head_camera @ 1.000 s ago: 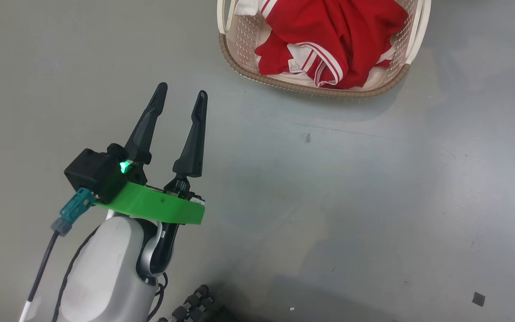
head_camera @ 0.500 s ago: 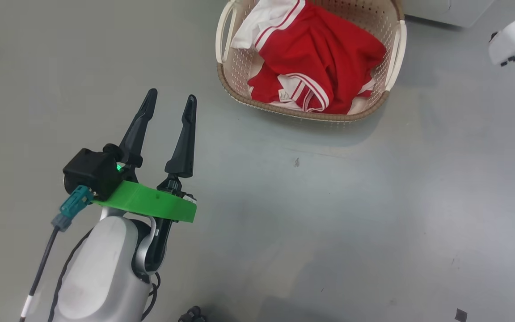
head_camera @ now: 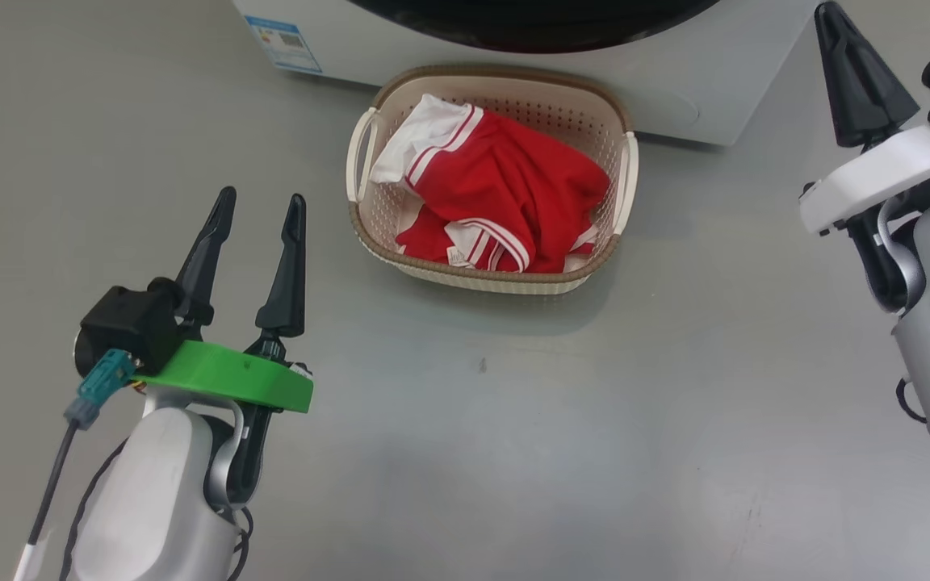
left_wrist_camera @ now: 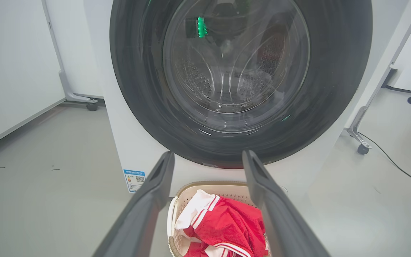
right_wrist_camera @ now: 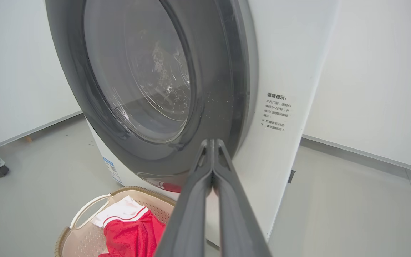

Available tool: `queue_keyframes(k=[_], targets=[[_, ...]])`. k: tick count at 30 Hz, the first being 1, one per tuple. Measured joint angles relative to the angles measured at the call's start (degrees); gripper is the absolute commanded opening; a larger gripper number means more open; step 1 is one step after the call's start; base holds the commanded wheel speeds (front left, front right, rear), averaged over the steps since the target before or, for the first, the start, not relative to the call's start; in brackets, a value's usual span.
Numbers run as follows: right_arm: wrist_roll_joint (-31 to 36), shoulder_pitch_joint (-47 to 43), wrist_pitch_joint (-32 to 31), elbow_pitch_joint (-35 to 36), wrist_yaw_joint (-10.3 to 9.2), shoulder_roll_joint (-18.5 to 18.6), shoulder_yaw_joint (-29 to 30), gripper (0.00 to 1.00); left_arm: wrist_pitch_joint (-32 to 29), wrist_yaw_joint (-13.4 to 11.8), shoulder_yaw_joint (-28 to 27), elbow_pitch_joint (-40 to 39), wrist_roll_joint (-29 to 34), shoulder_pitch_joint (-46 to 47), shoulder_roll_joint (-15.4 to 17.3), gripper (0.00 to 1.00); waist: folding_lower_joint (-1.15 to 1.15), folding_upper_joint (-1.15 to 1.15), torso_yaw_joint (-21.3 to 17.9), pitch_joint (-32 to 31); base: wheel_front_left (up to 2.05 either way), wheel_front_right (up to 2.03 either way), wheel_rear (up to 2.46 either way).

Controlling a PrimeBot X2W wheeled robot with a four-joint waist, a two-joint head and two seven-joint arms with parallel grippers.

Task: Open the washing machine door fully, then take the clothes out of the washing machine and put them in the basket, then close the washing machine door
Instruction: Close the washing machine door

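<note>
**A:** So what were the hands up to at that point?

**B:** Closest to the head camera, the left hand [head_camera: 261,195] was out over the grey floor [head_camera: 513,452] with its fingers spread apart and nothing between them. The right hand [head_camera: 831,14] was over on the other side, its two fingers pressed flat together, nothing pinched in there. Neither one was touching anything.

**A:** And the laundry?

**B:** In the basket [head_camera: 497,284], which sat on the floor a bit further out, between the two hands. The clothes [head_camera: 513,194] were a red heap with white striped trim, and a white bit flopped toward the basket's left handle.

**A:** How close was that to the washer?

**B:** Right in front of the washing machine [head_camera: 699,89], up by its base. Couldn't tell if they touched. The little blue label [head_camera: 283,40] was low on the front, just left of the basket.

**A:** And the door?

**B:** The door [left_wrist_camera: 137,89] was shut, flush against the front. Through the glass you could see the holes in the steel drum [left_wrist_camera: 198,78]. In the right wrist view, that hand's fingertips pointed at the lower edge of the black rim.
</note>
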State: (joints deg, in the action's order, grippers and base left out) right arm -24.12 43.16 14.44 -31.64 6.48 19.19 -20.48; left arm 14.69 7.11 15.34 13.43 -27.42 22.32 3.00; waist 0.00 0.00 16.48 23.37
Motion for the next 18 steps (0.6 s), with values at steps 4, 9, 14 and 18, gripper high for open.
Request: queue_keyframes(k=[4,9,14,18], targets=[[-0.6,-4.2,0.0,1.5,-0.10,-1.6,1.3,0.00,0.0,0.0,-0.5,0.8,0.4,-2.2,0.7,1.00,0.00,0.00,-1.9,-3.0,0.00,0.00,0.00],[-1.0,-8.3,0.0,2.3,-0.29,-2.9,2.7,0.00,0.0,0.0,-1.0,1.0,0.4,-3.8,1.5,1.00,0.00,0.00,-4.0,-6.0,0.00,0.00,0.00],[-1.7,-13.2,0.0,3.9,-1.19,-4.5,4.5,0.00,0.0,0.0,-1.5,1.4,0.4,-6.0,1.9,1.00,0.00,0.00,-6.5,-9.3,0.00,0.00,0.00],[-1.4,-16.6,0.0,5.3,-2.63,-4.8,5.4,0.00,0.0,0.0,-1.8,1.5,0.5,-7.2,2.1,1.00,0.00,0.00,-8.4,-11.7,0.00,0.00,0.00]])
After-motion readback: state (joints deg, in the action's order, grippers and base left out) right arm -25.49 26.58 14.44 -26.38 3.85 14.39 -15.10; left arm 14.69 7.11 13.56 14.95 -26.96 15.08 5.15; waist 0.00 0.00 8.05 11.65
